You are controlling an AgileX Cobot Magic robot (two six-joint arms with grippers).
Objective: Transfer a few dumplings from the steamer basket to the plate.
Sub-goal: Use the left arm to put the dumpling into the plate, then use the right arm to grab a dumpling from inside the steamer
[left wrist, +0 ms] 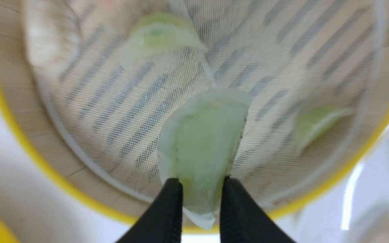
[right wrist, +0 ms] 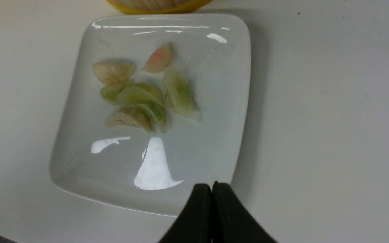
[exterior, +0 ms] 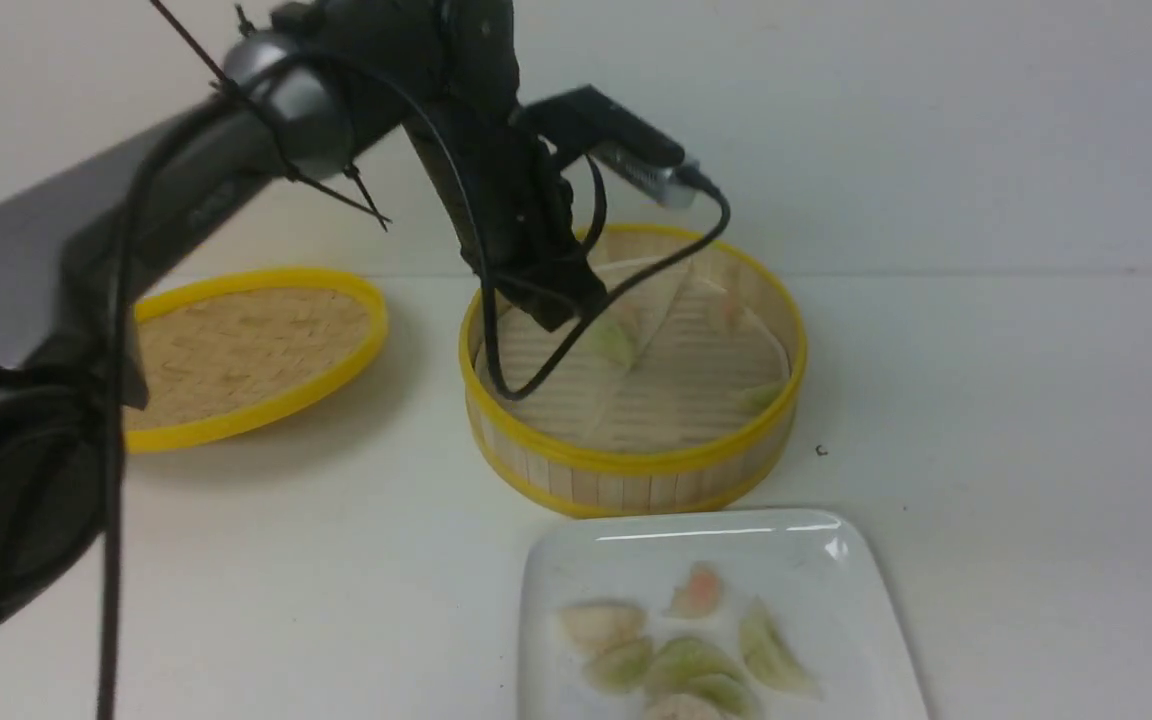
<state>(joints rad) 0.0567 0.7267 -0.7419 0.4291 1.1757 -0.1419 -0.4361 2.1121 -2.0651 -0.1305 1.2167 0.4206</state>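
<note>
The steamer basket (exterior: 636, 465) stands mid-table with a white mesh liner on its floor. My left gripper (exterior: 576, 310) reaches down into it. In the left wrist view the left gripper (left wrist: 201, 184) is shut on a pale green dumpling (left wrist: 203, 145), pinched at one end; whether it is off the liner I cannot tell. Other dumplings lie in the basket: a green one (left wrist: 157, 37), another green one (left wrist: 312, 121) and a whitish one (left wrist: 51, 40). The white plate (exterior: 836, 600) in front holds several dumplings (right wrist: 140, 98). My right gripper (right wrist: 212, 185) hangs shut and empty to the right of the plate.
The flat yellow-rimmed woven lid (exterior: 246, 350) lies on the table left of the basket. The left arm's cable (exterior: 536, 385) loops down in front of the basket. The basket's near wall (right wrist: 157, 5) stands close to the plate's far edge.
</note>
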